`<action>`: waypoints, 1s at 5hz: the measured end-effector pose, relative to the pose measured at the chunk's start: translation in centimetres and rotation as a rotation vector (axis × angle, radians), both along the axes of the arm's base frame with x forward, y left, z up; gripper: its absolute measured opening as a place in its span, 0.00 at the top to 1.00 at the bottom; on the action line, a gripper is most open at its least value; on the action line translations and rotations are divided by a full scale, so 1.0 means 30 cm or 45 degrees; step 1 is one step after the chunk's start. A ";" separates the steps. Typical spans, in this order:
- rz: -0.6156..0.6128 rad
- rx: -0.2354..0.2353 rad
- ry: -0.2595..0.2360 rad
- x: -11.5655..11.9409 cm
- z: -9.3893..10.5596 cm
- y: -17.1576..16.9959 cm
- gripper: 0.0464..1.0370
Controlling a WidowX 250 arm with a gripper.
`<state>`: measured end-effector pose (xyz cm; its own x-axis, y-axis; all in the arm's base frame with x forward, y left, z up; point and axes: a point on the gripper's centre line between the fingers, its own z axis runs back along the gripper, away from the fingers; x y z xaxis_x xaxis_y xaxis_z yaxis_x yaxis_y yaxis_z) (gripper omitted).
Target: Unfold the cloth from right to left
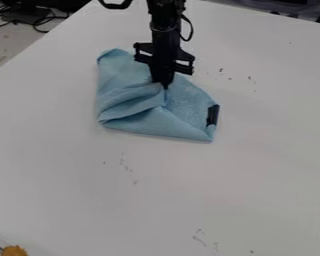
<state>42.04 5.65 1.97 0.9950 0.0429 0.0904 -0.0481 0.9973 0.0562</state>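
Observation:
The gripper (165, 86) hangs down from the top edge over the upper middle of the blue cloth (146, 121). Its fingers are together at the cloth's surface, shut on a bit of the fabric, where creases meet at the tips. The cloth lies folded and rumpled, with layered folds on its left half and a flatter part to the right. Its upper left corner is rounded and bent over. A dark patch (213, 115) shows at its right edge. Part of the cloth behind the gripper is hidden.
The cloth rests on a white table (156, 195) with small dark marks. Black cables (39, 20) lie beyond the table's edge at the upper left. A yellow-orange object (14, 251) shows at the bottom left corner.

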 end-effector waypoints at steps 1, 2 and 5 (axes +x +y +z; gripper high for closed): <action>0.073 0.107 -0.048 0.011 0.118 -0.002 0.98; 0.203 0.218 -0.153 -0.032 0.267 0.037 0.98; 0.712 0.093 -0.140 -0.402 0.179 0.287 0.99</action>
<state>29.99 14.25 7.35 0.8072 0.5498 0.2148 -0.5767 0.8121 0.0888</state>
